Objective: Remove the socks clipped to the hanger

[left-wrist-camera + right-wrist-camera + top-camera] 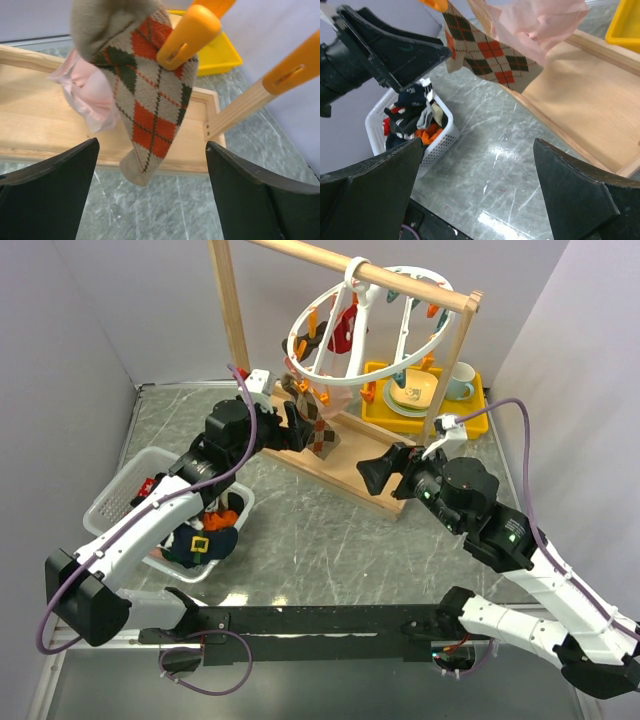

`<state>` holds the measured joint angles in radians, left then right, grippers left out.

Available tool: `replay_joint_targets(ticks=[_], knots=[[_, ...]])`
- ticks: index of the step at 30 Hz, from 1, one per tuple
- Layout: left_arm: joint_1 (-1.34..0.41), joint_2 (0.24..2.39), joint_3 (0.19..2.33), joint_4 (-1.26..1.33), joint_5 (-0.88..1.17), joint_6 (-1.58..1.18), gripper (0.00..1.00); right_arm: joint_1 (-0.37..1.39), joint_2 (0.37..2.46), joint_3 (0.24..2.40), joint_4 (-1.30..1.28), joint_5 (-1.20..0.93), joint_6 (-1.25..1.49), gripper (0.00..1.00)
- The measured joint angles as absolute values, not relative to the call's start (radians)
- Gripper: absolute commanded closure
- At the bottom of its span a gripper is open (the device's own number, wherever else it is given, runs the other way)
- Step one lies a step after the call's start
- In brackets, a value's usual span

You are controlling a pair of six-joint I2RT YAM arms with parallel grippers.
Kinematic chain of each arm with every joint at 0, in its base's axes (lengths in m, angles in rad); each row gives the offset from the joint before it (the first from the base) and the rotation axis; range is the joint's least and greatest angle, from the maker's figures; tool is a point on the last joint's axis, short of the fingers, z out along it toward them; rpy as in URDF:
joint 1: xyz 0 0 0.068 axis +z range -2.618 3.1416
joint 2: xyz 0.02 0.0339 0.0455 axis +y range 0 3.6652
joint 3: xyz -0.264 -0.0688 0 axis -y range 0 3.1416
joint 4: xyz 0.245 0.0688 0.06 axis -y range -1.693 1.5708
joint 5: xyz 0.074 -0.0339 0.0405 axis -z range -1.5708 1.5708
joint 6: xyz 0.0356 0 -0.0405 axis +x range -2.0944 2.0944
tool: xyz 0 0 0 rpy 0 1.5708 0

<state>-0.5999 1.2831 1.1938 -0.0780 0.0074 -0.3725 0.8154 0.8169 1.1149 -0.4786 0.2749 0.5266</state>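
Sock pull pending: left gripper (152, 150) jaws wide, empty, flanking argyle sock (150, 110); right gripper (477, 145) also spread, empty.
Argyle sock hangs from orange clip (187, 35) on hanger (356, 340), touching pink sock (90, 95). Risks: the close may catch both socks; a hard tug against the clip's bite could swing the hanger or lift it off the rack (228, 310). More socks lie in the basket (120, 490). Text: none legible; white mark on one basket sock, possibly a logo.

Argyle sock (150, 115) top cropped, pink sock (90, 95) partly behind it (clip unseen), basket (110, 502) partly under left arm (150, 520).
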Motion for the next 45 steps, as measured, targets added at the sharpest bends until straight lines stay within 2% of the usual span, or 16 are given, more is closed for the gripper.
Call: replay_joint_targets(ticks=[6,8,9,10,12,13,24,35,45], knots=[[-0.6,1.293,1.196,-0.072,-0.02,-0.371,0.18,0.815,0.821,1.094,-0.447,0.295,0.53,0.0],[-0.6,1.309,1.203,-0.065,-0.004,-0.372,0.31,0.815,0.805,1.066,-0.427,0.3,0.538,0.0],[-0.6,1.322,1.207,-0.064,0.004,-0.375,0.4,0.815,0.797,1.056,-0.42,0.303,0.543,0.0],[-0.6,1.335,1.21,-0.06,0.014,-0.374,0.59,0.815,0.793,1.053,-0.419,0.302,0.546,0.0],[-0.6,1.356,1.211,-0.057,0.028,-0.376,0.83,0.815,0.791,1.053,-0.411,0.301,0.554,0.0],[-0.6,1.365,1.211,-0.058,0.033,-0.371,0.99,0.815,0.792,1.055,-0.411,0.3,0.554,0.0],[-0.636,1.317,1.211,-0.072,0.036,-0.331,0.99,0.815,0.821,1.08,-0.436,0.294,0.477,0.0],[-0.78,1.183,1.21,-0.071,-0.009,-0.324,0.99,0.815,0.868,1.219,-0.434,0.213,0.335,0.0],[-0.902,1.161,1.21,-0.064,-0.08,-0.307,0.99,0.815,0.863,1.226,-0.435,0.189,0.319,0.0]])
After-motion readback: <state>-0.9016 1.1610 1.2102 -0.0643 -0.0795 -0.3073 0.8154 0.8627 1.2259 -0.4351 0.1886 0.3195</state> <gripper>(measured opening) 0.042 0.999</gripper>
